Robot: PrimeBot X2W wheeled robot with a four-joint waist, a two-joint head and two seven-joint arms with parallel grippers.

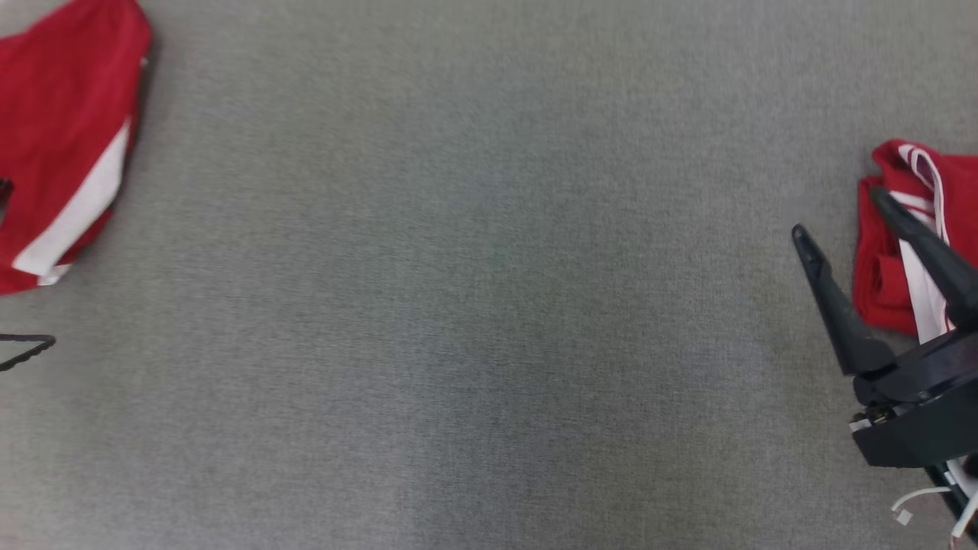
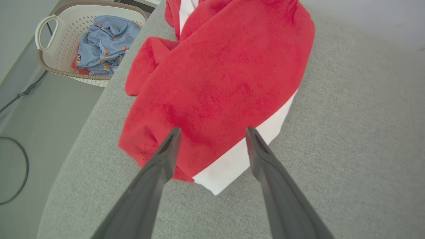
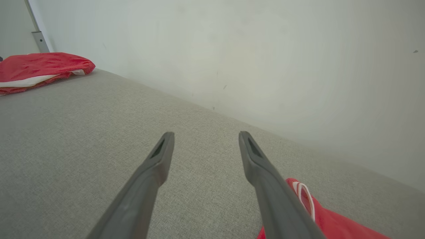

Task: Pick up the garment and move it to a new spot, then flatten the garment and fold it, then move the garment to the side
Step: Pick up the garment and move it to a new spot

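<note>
A red garment with a white band (image 1: 61, 114) lies rumpled at the far left of the grey cloth-covered table (image 1: 474, 305). My left gripper (image 2: 213, 131) hangs open just over its near edge (image 2: 219, 66), nothing between the fingers; one dark fingertip (image 1: 27, 347) pokes in at the head view's left edge. A second red garment with white trim (image 1: 890, 267) lies folded at the far right. My right gripper (image 1: 838, 212) stands open beside and partly over it, empty (image 3: 206, 134); that garment (image 3: 332, 222) shows under its right finger.
A pale laundry basket (image 2: 46, 49) holding blue clothes (image 2: 106, 39) stands on the floor beyond the table's left edge, with a dark cable (image 2: 20, 172) nearby. A plain wall (image 3: 265, 66) runs along the table's far side. The rumpled garment (image 3: 40, 64) shows far off.
</note>
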